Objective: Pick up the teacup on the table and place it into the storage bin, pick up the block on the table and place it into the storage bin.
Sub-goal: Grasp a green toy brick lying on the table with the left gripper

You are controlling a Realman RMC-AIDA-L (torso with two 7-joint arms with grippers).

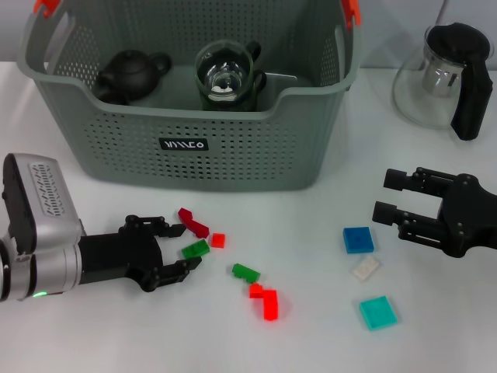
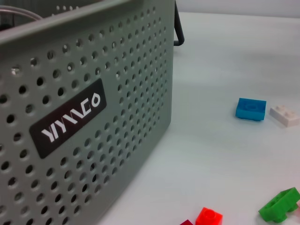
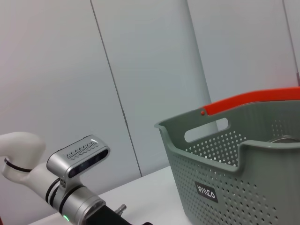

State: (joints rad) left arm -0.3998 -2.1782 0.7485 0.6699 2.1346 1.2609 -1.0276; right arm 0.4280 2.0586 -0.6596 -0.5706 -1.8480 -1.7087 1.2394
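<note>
Storage bin (image 1: 233, 155): 1 | blocks (image 1: 358, 239): 9 | left tool (image 1: 180, 249), right tool (image 1: 387, 196): fingers apart

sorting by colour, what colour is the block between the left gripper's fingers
Green; the block at the left gripper shows best in the head view.

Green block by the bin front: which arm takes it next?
Left. The left gripper is open, fingertips right beside the green block in front of the storage bin. The right gripper, also open, hangs far across the table near the blue blocks.

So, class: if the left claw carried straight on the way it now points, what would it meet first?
Probably the green block, lying between the open left claw's fingertips, with the dark red block just above it; height above the table is unclear.
</note>
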